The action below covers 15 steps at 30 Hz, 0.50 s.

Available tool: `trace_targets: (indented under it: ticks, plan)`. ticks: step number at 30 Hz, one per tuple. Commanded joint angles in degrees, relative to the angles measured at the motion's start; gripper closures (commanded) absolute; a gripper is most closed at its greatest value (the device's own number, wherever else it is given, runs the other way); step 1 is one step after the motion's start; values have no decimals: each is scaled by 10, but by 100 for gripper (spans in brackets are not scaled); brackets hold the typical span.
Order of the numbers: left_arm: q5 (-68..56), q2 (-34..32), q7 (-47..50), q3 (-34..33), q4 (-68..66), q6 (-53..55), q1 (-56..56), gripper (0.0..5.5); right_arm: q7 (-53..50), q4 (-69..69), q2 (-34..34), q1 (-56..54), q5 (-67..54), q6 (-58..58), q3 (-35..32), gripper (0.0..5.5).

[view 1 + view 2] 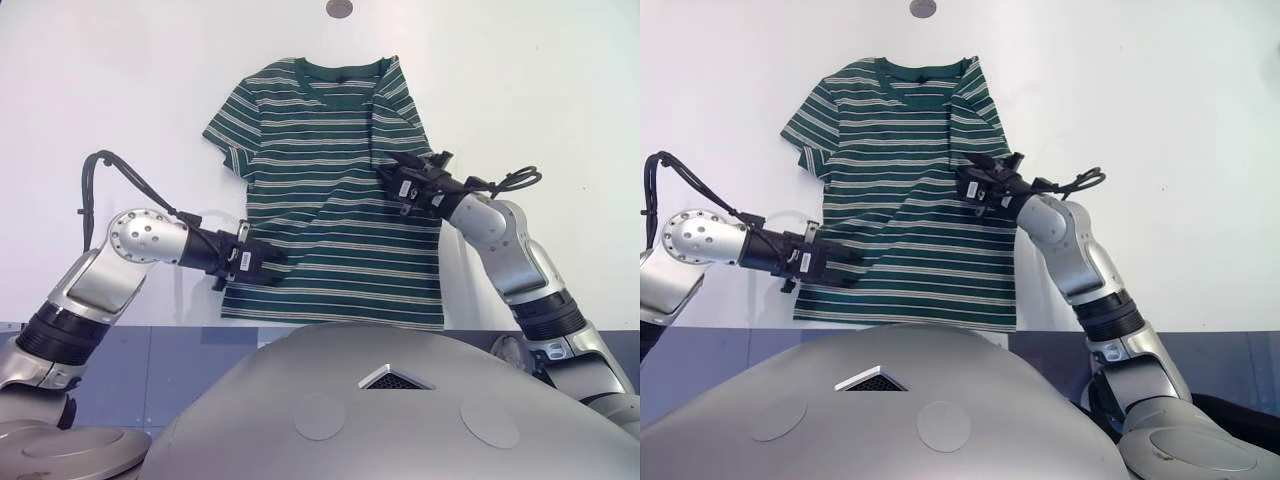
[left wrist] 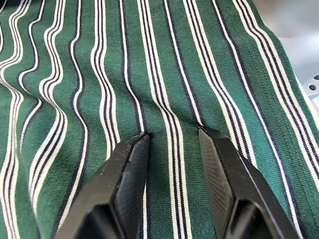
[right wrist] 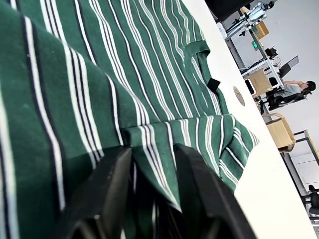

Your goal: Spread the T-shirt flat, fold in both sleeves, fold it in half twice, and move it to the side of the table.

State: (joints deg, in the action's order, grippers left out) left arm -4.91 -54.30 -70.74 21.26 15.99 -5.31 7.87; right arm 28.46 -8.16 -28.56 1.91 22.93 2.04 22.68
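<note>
A white table (image 1: 560, 90) fills the scene, and in the room beyond its far edge stand desks and cardboard boxes (image 3: 279, 133). The T-shirt (image 1: 330, 160) lies near the table's middle, collar away from the robot and hem at the near edge. It is dark green with thin white-and-navy stripes running across. Its left sleeve (image 1: 228, 135) sticks out flat, while the right sleeve (image 1: 400, 105) is folded in over the chest.

The left gripper (image 2: 172, 135) rests on the cloth by the lower left hem, released, its fingers spread with their tips on the stripes. The right gripper (image 3: 153, 149) sits at the shirt's right edge, grasping a fold of the fabric.

A grey round disc (image 1: 339, 8) is set into the table beyond the collar. A small dark tag (image 3: 213, 84) sits inside the neckline, and a white label (image 1: 245, 259) on the left gripper's body carries print too small to read.
</note>
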Motion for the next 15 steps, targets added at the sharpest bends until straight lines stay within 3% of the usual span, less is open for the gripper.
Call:
trace_targets:
  ticks: [1,4,10,15]
  plan:
    - [28,-3,6,5,-31,-9,6,372,8,10,2,-7,4,18,0,488]
    - [25,-3,7,5,-20,-1,5,372,9,8,4,-3,0,25,-3,546]
    - [26,-2,11,2,-24,-3,8,372,-11,-20,16,5,-33,22,-42,546]
    - [33,9,22,9,-30,-5,11,372,-14,-82,57,45,-178,95,-163,546]
